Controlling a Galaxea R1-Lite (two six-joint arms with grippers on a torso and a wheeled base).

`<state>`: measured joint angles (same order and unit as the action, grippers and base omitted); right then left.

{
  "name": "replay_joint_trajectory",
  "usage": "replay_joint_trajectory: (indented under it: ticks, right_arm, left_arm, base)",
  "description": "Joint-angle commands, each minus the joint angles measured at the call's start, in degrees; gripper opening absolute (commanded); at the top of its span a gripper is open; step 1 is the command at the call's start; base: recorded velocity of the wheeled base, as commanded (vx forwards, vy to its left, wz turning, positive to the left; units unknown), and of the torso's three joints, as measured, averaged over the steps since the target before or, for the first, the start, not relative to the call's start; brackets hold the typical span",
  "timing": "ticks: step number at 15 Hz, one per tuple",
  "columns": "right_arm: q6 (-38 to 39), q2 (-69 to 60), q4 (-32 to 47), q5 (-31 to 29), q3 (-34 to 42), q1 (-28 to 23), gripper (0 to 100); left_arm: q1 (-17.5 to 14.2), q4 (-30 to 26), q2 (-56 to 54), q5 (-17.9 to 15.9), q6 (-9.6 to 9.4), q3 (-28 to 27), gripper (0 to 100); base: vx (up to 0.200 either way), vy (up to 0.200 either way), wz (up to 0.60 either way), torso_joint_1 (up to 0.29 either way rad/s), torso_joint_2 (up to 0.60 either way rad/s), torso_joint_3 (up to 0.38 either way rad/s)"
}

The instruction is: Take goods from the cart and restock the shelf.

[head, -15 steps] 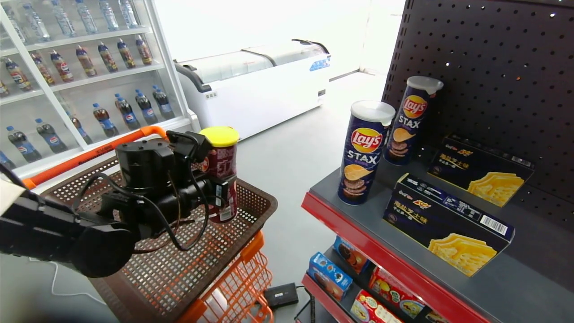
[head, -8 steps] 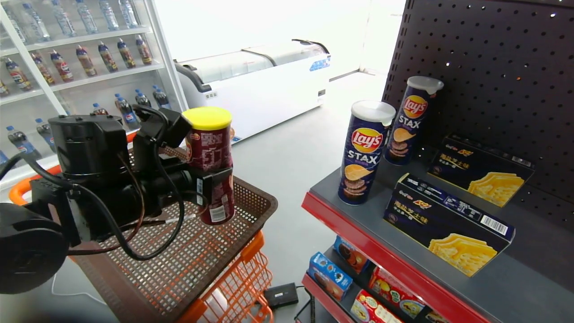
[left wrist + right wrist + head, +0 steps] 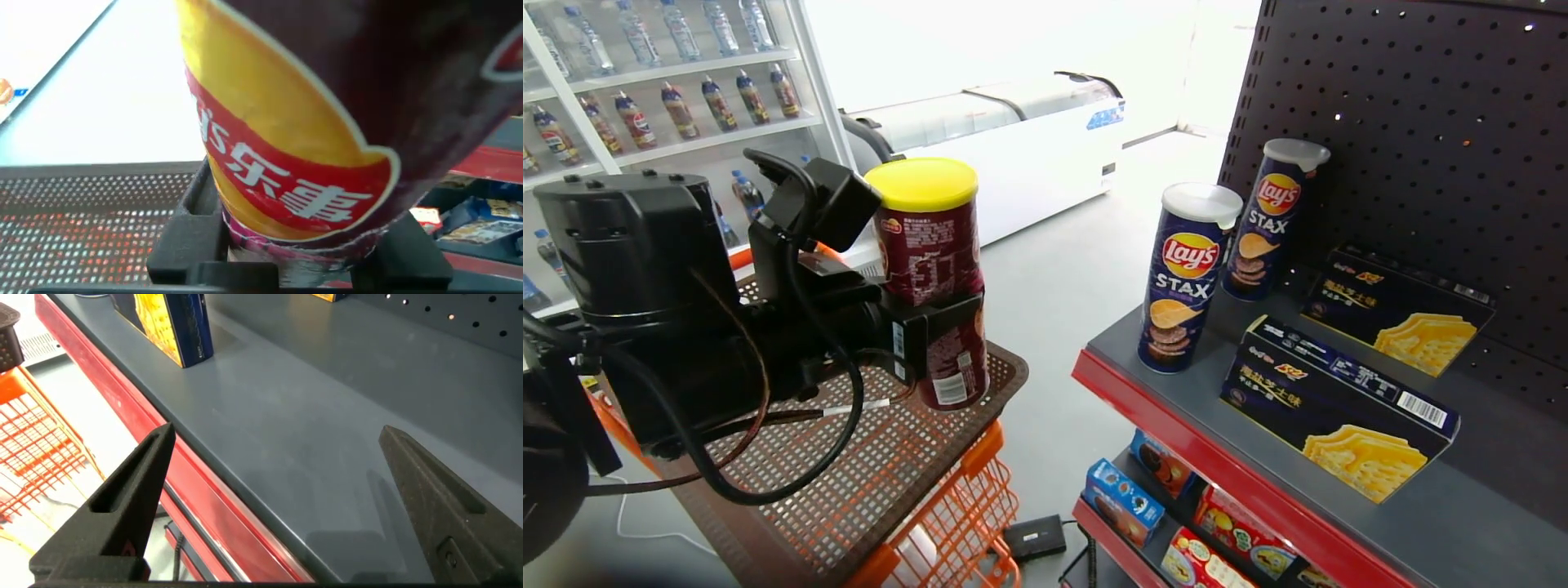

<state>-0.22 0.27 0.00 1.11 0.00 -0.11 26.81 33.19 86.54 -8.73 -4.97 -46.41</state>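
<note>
You're holding the maroon chip can (image 3: 929,278) upright in your left gripper (image 3: 938,328), and the jaws are clamping it a little below the middle of the tube. The can is hanging above the cart basket (image 3: 1006,371), over the corner nearest the shelf (image 3: 1143,384), and it's well apart from that shelf.

It's looking like a light cardboard tube: stiff enough for a firm pinch, but likely to dent if you're squeezing hard. The glossy wrap is probably slippery. The tube is tall and narrow, so I'm judging it will tip easily when you're setting it down beside the two blue cans (image 3: 1188,278). The body is the place to hold, not the yellow lid (image 3: 923,181), which could pop off.

Your right gripper (image 3: 282,502) is hanging spread wide and holding nothing, above a bare grey stretch of the shelf top near its red front edge.

The far finger is sitting hidden behind the can. The left wrist view is cutting off the can's (image 3: 327,122) lid. The arm is covering much of the basket, so you can't be telling what goods are left.
</note>
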Motion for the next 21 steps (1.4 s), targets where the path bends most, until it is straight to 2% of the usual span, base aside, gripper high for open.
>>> replay_joint_trajectory:
  ticks: [1, 2, 3, 5, 7, 9, 15, 18, 19, 21]
  right_arm:
    - [-0.04, 0.08, 0.00, 0.03, 0.00, 0.02, 100]
    - [-0.04, 0.08, 0.00, 0.03, 0.00, 0.02, 100]
    - [-0.04, 0.08, 0.00, 0.03, 0.00, 0.02, 100]
    - [-0.04, 0.08, 0.00, 0.03, 0.00, 0.02, 100]
    - [-0.04, 0.08, 0.00, 0.03, 0.00, 0.02, 100]
    - [-0.04, 0.08, 0.00, 0.03, 0.00, 0.02, 100]
    - [-0.13, 0.08, 0.00, 0.03, 0.00, 0.11, 100]
    - [-0.04, 0.08, 0.00, 0.03, 0.00, 0.02, 100]
    - [-0.13, 0.08, 0.00, 0.03, 0.00, 0.02, 100]
    - [-0.13, 0.08, 0.00, 0.03, 0.00, 0.02, 100]
  left_arm:
    - [1.23, -0.15, -1.64, -0.06, -0.04, 0.00, 0]
    - [1.41, -0.68, -2.34, -0.06, -0.04, 0.09, 0]
    - [2.72, -2.52, -3.84, -0.06, 0.05, 0.18, 0]
    - [3.34, -6.92, -4.98, 0.12, 0.32, -1.14, 0]
    - [4.83, -6.92, -5.15, -0.06, 0.32, -1.05, 0]
    - [4.31, -7.18, -7.26, 0.12, 1.37, -0.17, 0]
    - [4.92, -6.83, -8.49, 0.03, 1.28, 1.06, 0]
    - [6.50, -6.83, -7.97, -0.76, 1.19, 1.50, 0]
    - [7.03, -6.92, -8.05, -1.29, 1.19, 1.59, 0]
    - [7.21, -7.09, -8.05, -4.46, 1.28, 1.32, 0]
  base:
    - [0.000, 0.000, 0.00, 0.000, 0.00, 0.000]
    - [0.000, 0.000, 0.00, 0.000, 0.00, 0.000]
    - [0.000, 0.000, 0.00, 0.000, 0.00, 0.000]
    - [0.000, 0.000, 0.00, 0.000, 0.00, 0.000]
    - [0.000, 0.000, 0.00, 0.000, 0.00, 0.000]
    - [0.000, 0.000, 0.00, 0.000, 0.00, 0.000]
    - [0.000, 0.000, 0.00, 0.000, 0.00, 0.000]
    - [0.000, 0.000, 0.00, 0.000, 0.00, 0.000]
    - [0.000, 0.000, 0.00, 0.000, 0.00, 0.000]
    - [0.000, 0.000, 0.00, 0.000, 0.00, 0.000]
